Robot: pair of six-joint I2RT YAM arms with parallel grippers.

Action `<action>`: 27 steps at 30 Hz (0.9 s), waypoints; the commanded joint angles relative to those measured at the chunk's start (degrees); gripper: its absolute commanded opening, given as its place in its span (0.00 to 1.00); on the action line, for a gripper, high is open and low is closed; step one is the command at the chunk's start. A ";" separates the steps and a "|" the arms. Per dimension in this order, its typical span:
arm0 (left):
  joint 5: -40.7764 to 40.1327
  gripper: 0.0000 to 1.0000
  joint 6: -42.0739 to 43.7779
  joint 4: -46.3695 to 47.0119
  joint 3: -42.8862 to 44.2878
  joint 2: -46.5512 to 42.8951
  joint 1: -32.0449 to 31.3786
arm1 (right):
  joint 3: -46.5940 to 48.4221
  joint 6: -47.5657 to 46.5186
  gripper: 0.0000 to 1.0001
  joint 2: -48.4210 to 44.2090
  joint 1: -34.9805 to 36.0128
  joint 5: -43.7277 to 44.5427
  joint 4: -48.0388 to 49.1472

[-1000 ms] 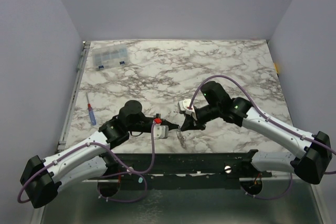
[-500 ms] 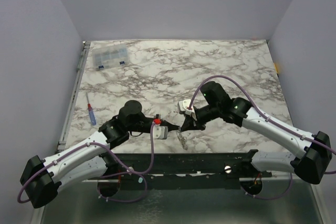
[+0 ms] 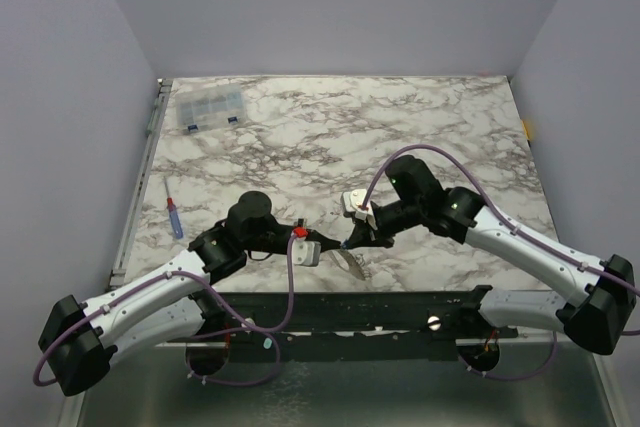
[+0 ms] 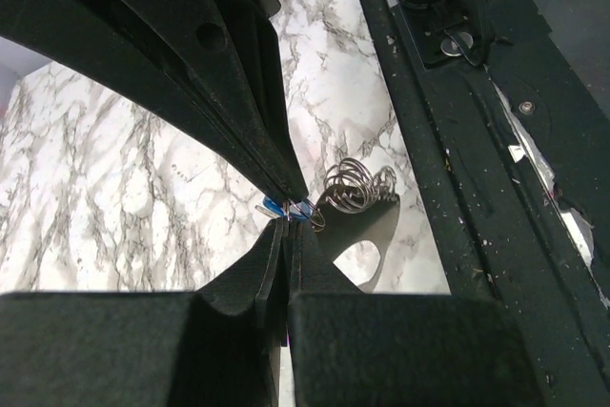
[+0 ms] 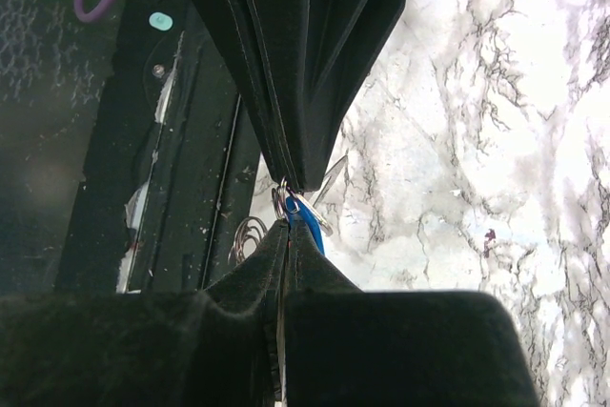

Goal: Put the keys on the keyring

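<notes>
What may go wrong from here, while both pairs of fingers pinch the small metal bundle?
1. The left fingers and the right fingers are shut on one tiny cluster of thin silver wire rings and a small blue tag; pulling apart may bend the rings or slip a grip.
2. The flat silver key is close to the black rail at the near edge of the marble table; if dropped, it may fall off.

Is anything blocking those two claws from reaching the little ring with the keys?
Nothing visible does. Both are already on the bunch: the right gripper is shut on the blue tag, the left gripper on the keyring beside it, with a key dangling just below.
</notes>
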 commanded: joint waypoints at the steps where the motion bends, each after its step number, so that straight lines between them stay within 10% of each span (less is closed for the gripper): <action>1: 2.31 0.00 0.51 -1.01 1.16 0.38 -0.37 | 0.26 -0.33 0.01 -1.39 -0.22 1.04 0.61; 27: 2.06 0.00 1.30 -1.00 1.06 -0.67 -0.39 | 0.28 0.87 0.01 -1.87 -0.22 2.48 1.67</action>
